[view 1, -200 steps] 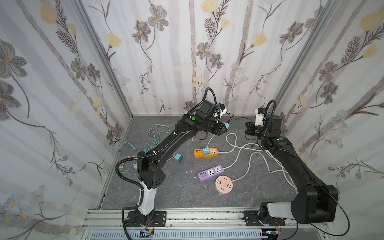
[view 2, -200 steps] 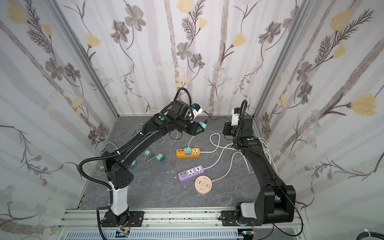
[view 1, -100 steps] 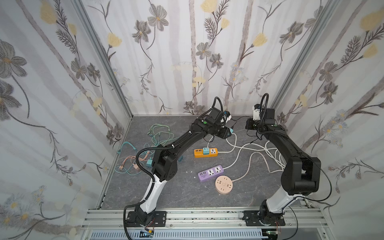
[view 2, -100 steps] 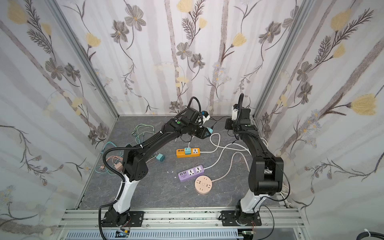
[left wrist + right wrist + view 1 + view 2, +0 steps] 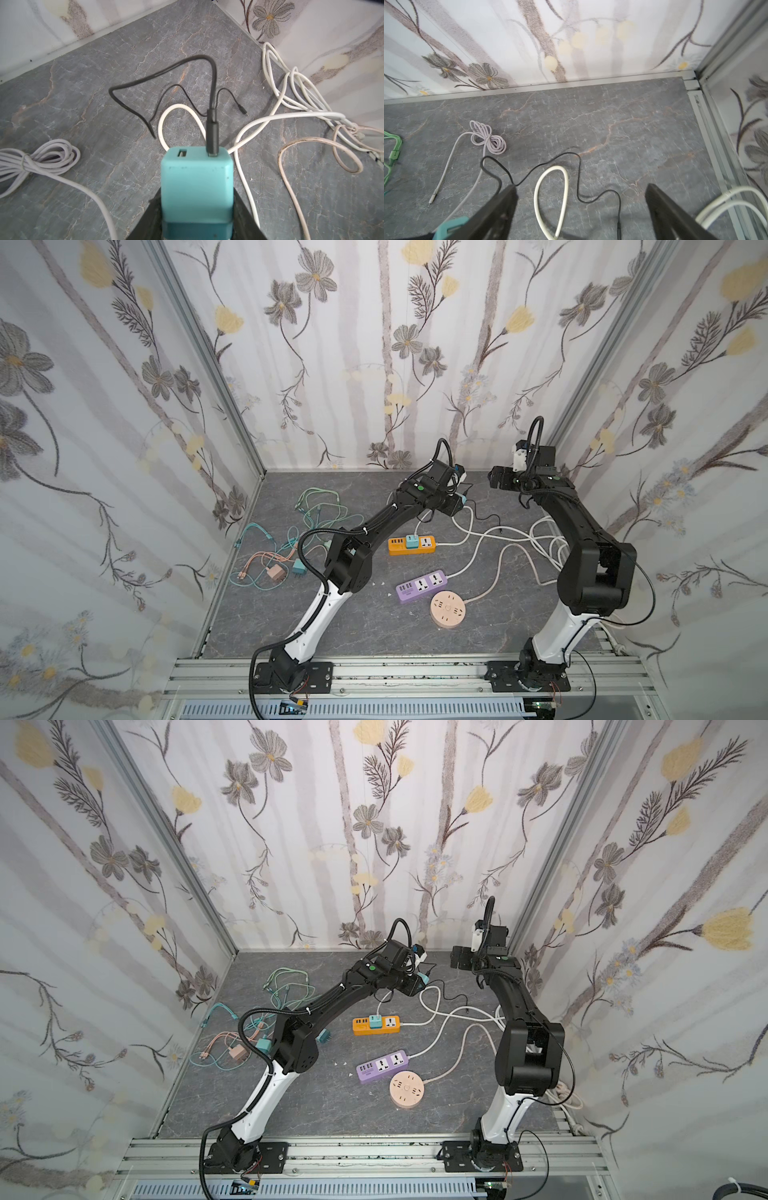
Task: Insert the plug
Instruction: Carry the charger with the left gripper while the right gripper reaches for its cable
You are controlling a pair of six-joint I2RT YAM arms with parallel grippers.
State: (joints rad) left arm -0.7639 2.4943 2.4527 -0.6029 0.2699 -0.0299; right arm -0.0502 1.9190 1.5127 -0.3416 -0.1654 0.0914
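There, teal charger in the left hand.

Enclosure closed on three sides by walls papered in white with grey-brown stems, grey flowers and pale yellow blooms. Aluminium posts stand in the back left and back right corners. The table is dark grey stone pattern with pale and rust veining. An aluminium rail runs along the front edge. Lighting is even; shadows are soft.
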